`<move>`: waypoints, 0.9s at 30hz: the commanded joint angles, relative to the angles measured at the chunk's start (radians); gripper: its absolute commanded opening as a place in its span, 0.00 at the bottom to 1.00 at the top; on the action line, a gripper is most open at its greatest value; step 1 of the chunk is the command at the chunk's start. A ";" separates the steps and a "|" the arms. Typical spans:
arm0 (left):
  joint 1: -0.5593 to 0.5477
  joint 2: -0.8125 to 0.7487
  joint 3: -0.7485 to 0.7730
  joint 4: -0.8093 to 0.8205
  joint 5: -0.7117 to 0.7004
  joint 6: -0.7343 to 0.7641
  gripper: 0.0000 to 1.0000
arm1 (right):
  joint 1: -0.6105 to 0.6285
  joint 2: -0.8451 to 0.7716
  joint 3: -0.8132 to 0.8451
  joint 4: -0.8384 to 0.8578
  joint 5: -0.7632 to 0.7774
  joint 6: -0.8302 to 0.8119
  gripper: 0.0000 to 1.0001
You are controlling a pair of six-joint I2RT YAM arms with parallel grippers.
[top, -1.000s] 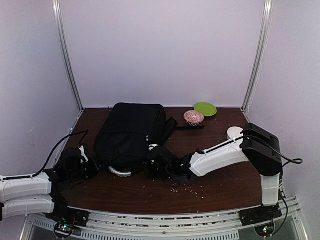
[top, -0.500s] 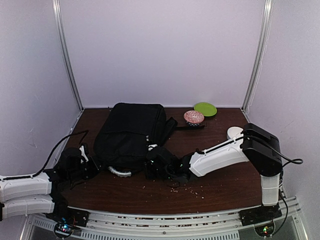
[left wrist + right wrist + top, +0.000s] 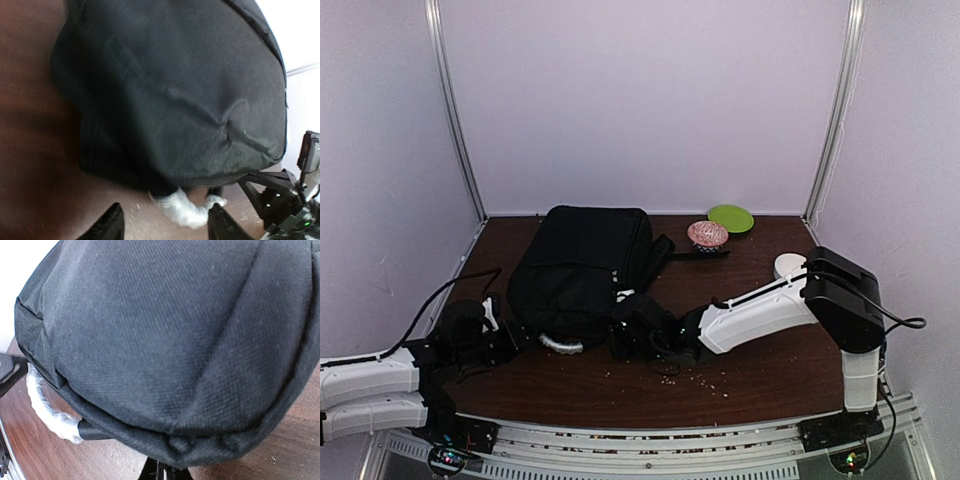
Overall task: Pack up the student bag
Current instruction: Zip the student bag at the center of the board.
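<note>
Left tool (image 3: 510, 337) nearer student bag (image 3: 582, 262), seemingly apart

Left arm (image 3: 370, 378): 2 white shells are seen.
Right arm (image 3: 760, 312): white link, black elbow.
Left tool (image 3: 165, 224): 2 black fingers.

Green plate (image 3: 730, 217) (far edge); pink round object (image 3: 707, 234) beside it; crumbs (image 3: 695, 378) nearer.

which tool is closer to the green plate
Right. The right tool is at the student bag's near right corner, the green plate farther back to its right; the left tool is at the bag's near left corner, farther off.
</note>
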State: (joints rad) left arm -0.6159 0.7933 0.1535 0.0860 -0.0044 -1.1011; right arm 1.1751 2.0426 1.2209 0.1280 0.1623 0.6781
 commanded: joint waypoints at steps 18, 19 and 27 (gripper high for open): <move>-0.368 -0.007 0.098 -0.080 -0.158 -0.205 0.89 | 0.012 0.011 0.042 -0.047 0.026 -0.002 0.00; -0.378 0.031 0.105 -0.049 -0.155 -0.210 0.88 | 0.012 0.011 0.042 -0.045 0.026 -0.002 0.00; -0.387 0.254 0.160 0.067 -0.176 -0.233 0.87 | 0.011 0.005 0.030 -0.036 0.016 0.000 0.00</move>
State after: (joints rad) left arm -1.0027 0.9997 0.2749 0.0242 -0.1505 -1.3125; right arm 1.1809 2.0426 1.2411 0.1009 0.1658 0.6792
